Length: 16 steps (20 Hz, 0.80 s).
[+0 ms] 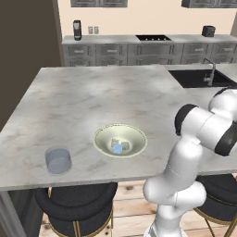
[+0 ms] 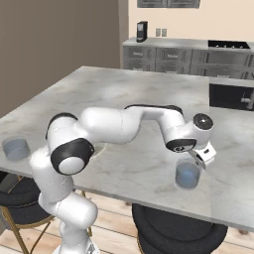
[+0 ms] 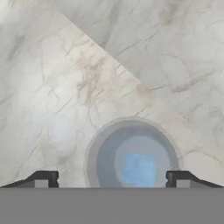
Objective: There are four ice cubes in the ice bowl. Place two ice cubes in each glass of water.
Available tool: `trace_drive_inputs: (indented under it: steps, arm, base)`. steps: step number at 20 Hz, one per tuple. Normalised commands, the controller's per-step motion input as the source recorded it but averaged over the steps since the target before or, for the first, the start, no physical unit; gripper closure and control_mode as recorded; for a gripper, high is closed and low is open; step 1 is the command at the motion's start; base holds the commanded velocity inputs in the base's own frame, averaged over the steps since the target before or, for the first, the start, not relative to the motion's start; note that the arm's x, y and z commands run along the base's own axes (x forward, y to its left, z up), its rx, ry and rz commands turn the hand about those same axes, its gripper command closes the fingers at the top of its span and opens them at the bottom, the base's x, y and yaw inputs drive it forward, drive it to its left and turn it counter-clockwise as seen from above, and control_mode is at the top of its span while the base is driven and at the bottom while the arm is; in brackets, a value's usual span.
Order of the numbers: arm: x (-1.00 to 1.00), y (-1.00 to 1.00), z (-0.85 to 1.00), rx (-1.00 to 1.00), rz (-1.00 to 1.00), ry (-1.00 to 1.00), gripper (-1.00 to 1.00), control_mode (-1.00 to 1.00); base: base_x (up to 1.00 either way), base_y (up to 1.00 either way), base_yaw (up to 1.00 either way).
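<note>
Marble counter (image 1: 92, 92) carries the ice bowl (image 1: 120, 140) near the front edge in the left base view, with ice cubes (image 1: 117, 147) lying in its bottom; I cannot count them for certain, one looking bluer than the rest. At about eight o'clock from the bowl, well apart from it, stands one glass of water (image 1: 58, 160), close to the counter's edge. The sink (image 1: 201, 77) sits far off at two o'clock and blocks nothing.

From the right base view the arm reaches across the counter so that the gripper (image 2: 202, 158) hangs just above the second glass (image 2: 188, 174), which stands near the front edge. That placement suits dropping ice straight down into it. The first glass shows at nine o'clock near the far left edge, well apart. A dark stool (image 2: 178, 230) sits under the counter, out of the arm's way.

Looking down along the hand, the fingertips (image 3: 43, 178) stand spread wide to either side of the second glass, pinching nothing. A light-blue ice cube (image 3: 139, 169) rests inside that glass, at about five o'clock from its centre, so I judge the drop into this glass done. Bare marble surrounds the glass; nothing crowds it, and the way up and back to the bowl looks free.
</note>
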Motion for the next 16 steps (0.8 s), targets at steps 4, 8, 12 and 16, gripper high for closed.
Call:
trace_drive_inputs:
  steps: [4,8,12,16]
  arm:
    - [-1.0,0.62,0.54,-0.11,0.37,-0.01,-1.0,-1.0]
    - [-0.87,1.0,0.57,-0.24,0.45,0.03,-1.0,-1.0]
    - [-0.48,1.0,0.51,-0.28,0.38,0.03,-1.0,-1.0]
    - [-0.09,1.0,0.39,-0.24,0.25,0.04,-1.0,-1.0]
  base:
    - [0.0,0.0,0.0]
    - [0.0,0.0,0.0]
    - [0.0,0.0,0.0]
    - [0.0,0.0,0.0]
